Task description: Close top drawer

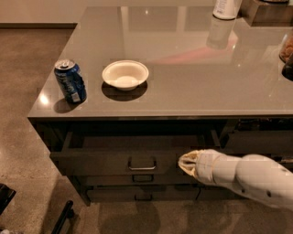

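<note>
The top drawer (105, 161) is a wide dark grey drawer under the grey counter, pulled partly out, with a small metal loop handle (142, 164) at its centre. My gripper (184, 163) reaches in from the right on a white arm and sits at the right part of the drawer front, just right of the handle. Its pale tips look pressed against the panel. Below are slimmer dark drawer fronts (137, 193) with like handles.
On the grey counter (192, 82) stand a blue soda can (70, 81) near the left corner, a white bowl (125, 74), and a white bottle (225, 8) at the back. A neighbouring cabinet's drawers (256, 141) lie to the right. Brown floor lies left.
</note>
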Controlling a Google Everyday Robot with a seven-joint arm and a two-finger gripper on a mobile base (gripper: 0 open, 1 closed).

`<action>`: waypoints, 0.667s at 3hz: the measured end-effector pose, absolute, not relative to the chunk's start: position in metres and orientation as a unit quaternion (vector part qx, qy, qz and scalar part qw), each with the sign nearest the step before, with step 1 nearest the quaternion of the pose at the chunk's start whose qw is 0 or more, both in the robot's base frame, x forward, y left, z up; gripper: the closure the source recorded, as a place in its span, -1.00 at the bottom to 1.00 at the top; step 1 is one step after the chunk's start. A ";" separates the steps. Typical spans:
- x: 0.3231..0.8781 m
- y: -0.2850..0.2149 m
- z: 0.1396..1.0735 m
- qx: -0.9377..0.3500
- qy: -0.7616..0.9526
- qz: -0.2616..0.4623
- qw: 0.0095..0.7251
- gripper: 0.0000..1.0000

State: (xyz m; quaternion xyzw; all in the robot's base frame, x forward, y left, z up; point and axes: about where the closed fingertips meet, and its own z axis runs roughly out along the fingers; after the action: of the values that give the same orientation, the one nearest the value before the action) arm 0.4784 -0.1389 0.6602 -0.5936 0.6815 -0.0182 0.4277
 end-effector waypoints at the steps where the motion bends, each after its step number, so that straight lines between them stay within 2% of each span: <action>1: 0.484 -0.138 0.662 -0.594 0.681 -0.026 0.427 1.00; 2: 0.498 -0.139 0.662 -0.595 0.686 -0.039 0.417 1.00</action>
State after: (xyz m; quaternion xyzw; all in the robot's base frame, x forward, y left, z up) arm 0.4978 -0.1388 0.6623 -0.5951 0.6859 -0.0390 0.4170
